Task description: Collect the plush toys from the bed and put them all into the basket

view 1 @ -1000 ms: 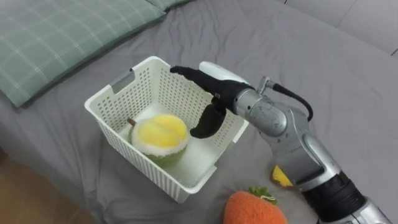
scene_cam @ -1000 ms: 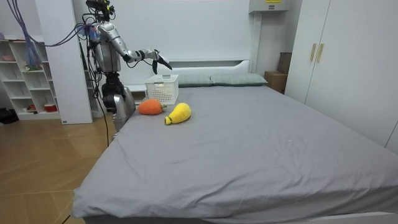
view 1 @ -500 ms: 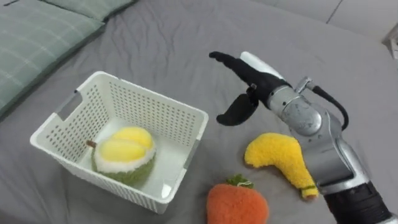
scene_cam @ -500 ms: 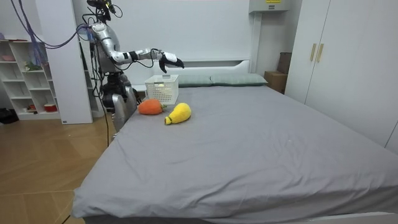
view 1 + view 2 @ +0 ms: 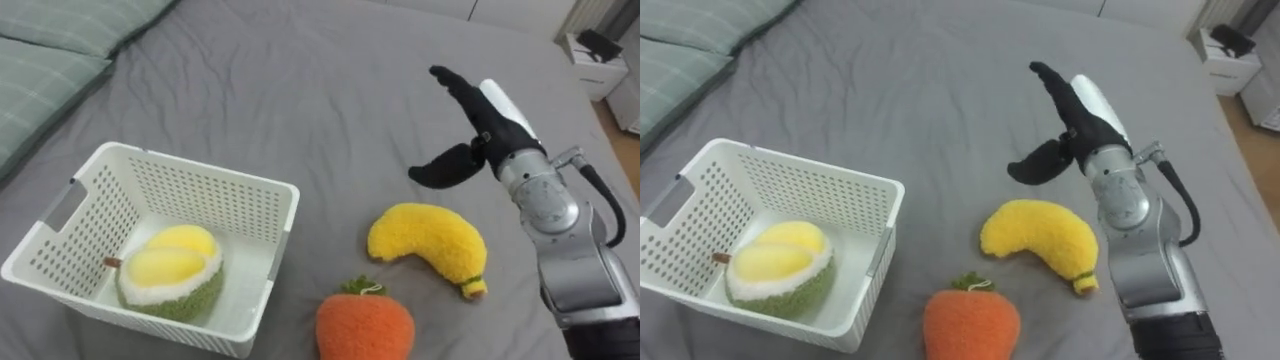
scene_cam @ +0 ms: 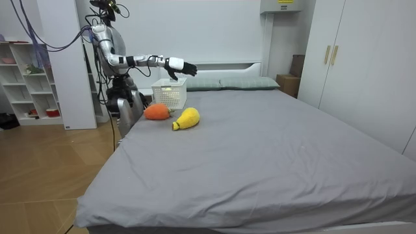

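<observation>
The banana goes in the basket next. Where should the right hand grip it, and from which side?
Probably the banana at its thick middle, from above: it lies flat, tapering toward its stem end, and the open right hand hovers beyond it.

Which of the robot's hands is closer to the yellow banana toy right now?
Right. The right hand hovers open above the bed, just beyond the banana toy on its far right side, apart from it.

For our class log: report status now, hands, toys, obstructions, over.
Right hand open above bed, beyond banana toy. Durian toy in basket; orange plush on bed. Nothing blocking banana toy.
</observation>
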Controlling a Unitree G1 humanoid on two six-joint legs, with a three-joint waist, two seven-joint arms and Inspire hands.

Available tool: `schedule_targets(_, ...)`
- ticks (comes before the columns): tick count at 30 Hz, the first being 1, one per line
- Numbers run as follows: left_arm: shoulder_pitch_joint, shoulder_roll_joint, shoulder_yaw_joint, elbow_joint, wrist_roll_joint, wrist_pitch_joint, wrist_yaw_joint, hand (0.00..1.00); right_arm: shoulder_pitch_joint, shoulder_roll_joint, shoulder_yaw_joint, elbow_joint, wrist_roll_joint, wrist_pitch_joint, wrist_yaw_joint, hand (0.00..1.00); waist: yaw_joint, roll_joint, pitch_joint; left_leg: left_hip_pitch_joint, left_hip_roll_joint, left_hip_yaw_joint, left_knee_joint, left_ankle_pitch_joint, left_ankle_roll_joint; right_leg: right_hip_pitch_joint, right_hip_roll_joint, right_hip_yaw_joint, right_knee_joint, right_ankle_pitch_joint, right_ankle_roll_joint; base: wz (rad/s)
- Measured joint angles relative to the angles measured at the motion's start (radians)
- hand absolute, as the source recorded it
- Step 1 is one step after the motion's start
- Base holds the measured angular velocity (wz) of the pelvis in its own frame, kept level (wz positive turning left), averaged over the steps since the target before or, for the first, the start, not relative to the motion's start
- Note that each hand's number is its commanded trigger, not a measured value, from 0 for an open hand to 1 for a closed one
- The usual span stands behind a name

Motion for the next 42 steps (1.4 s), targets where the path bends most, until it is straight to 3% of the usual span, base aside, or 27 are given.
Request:
schedule_targets(4,-0.012,0.006,-0.002,0.002,0.002,-0.001,0.005,0.0,-0.002,-0.001,0.003,0.188,0.048,-0.008,-0.055,0.0,0.011,-0.025,-0.005,-0.033,0.0,-0.008,0.02,-0.005,0.0,-0.022,0.001,0.001,0.001,0.002,0.0,0.04)
schedule_targets(7,-0.027,0.007,-0.03,0.003,-0.01,-0.001,0.01,0.0,-0.007,-0.003,0.01,0.293,0.05,-0.013,-0.093,0.0,0.034,-0.03,-0.0034,-0.074,0.0,-0.005,0.029,-0.004,0.001,-0.068,-0.001,0.001,0.014,0.004,0.0,-0.03)
schedule_targets(8,-0.031,0.007,-0.046,0.003,-0.018,-0.001,0.015,0.0,-0.021,-0.003,0.016,0.357,0.056,-0.031,-0.115,0.0,0.037,-0.03,-0.0026,-0.09,0.0,-0.004,0.034,-0.004,0.002,-0.084,-0.001,0.001,0.013,0.006,-0.001,0.0)
schedule_targets(15,-0.09,0.025,-0.099,0.064,-0.057,-0.004,0.019,0.0,-0.128,-0.015,0.056,0.63,0.095,-0.069,-0.218,0.0,0.038,-0.034,0.0081,-0.231,0.002,-0.025,0.061,0.005,-0.001,-0.205,-0.003,-0.028,0.015,0.013,-0.009,0.1)
schedule_targets(20,-0.146,0.025,-0.129,0.119,-0.117,-0.019,0.019,0.0,-0.233,-0.019,0.084,0.766,0.097,-0.123,-0.262,0.0,0.039,-0.023,0.0192,-0.299,0.003,-0.03,0.081,0.005,-0.002,-0.262,-0.008,-0.03,0.015,0.014,-0.011,0.03)
schedule_targets(26,-0.188,0.025,-0.174,0.12,-0.159,-0.052,0.023,0.0,-0.272,-0.024,0.127,0.847,0.1,-0.164,-0.312,0.0,0.04,-0.015,0.0286,-0.333,0.001,-0.039,0.08,0.005,-0.002,-0.294,-0.01,-0.046,0.015,0.013,-0.01,0.02)
schedule_targets(35,-0.181,0.028,-0.178,0.14,-0.194,-0.072,0.022,0.0,-0.271,-0.051,0.127,0.905,0.089,-0.185,-0.339,0.0,0.04,-0.006,0.0348,-0.34,0.0,-0.046,0.08,0.005,-0.002,-0.299,-0.011,-0.049,0.011,0.013,-0.01,0.01)
schedule_targets(42,-0.181,0.036,-0.178,0.14,-0.193,-0.088,0.027,0.0,-0.269,-0.052,0.127,0.922,0.089,-0.198,-0.368,0.0,0.04,-0.004,0.0346,-0.357,0.0,-0.046,0.081,0.005,-0.002,-0.316,-0.01,-0.051,0.011,0.013,-0.01,0.0)
